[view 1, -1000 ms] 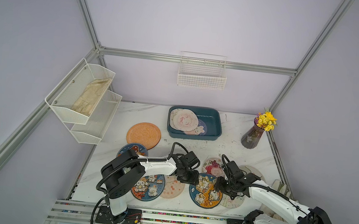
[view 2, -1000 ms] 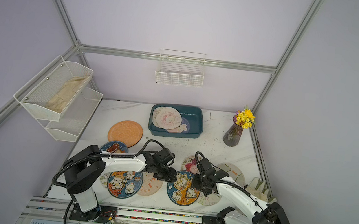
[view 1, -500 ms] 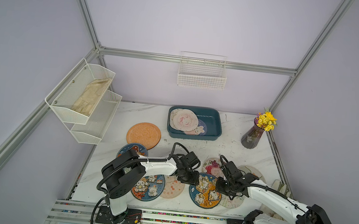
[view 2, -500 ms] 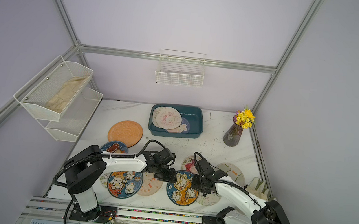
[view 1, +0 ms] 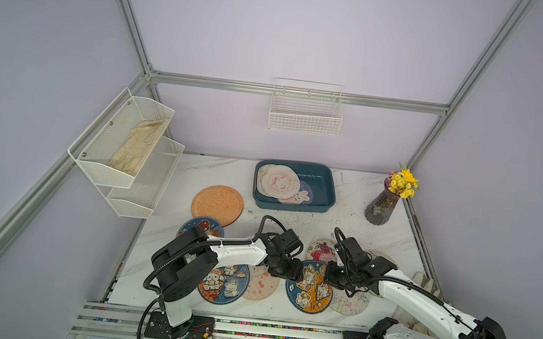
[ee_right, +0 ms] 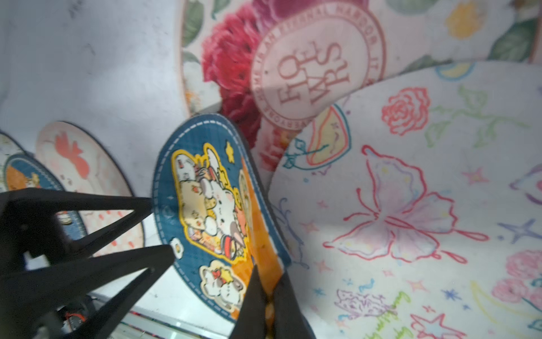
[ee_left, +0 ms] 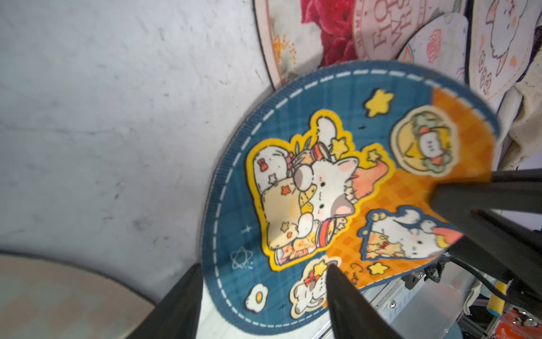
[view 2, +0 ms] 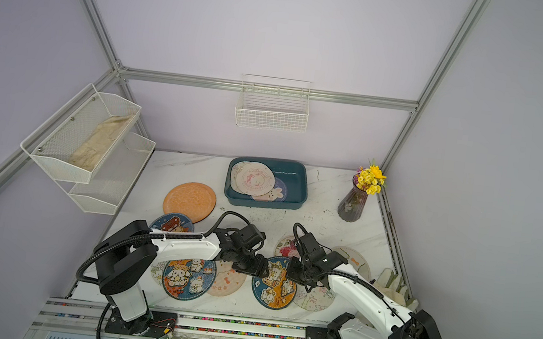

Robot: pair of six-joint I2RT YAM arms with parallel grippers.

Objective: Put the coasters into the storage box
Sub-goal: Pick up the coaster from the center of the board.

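Navy-orange coaster [view 1: 310, 288] tilted | right gripper [ee_right: 268, 281] pinches its orange edge | left gripper [ee_left: 264, 267] spread (astride opposite rim) | arms low

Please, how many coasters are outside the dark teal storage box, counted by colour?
Navy-rimmed coasters: 3
Plain orange coaster: 1
Cream or pink coasters: 5
Total: 9
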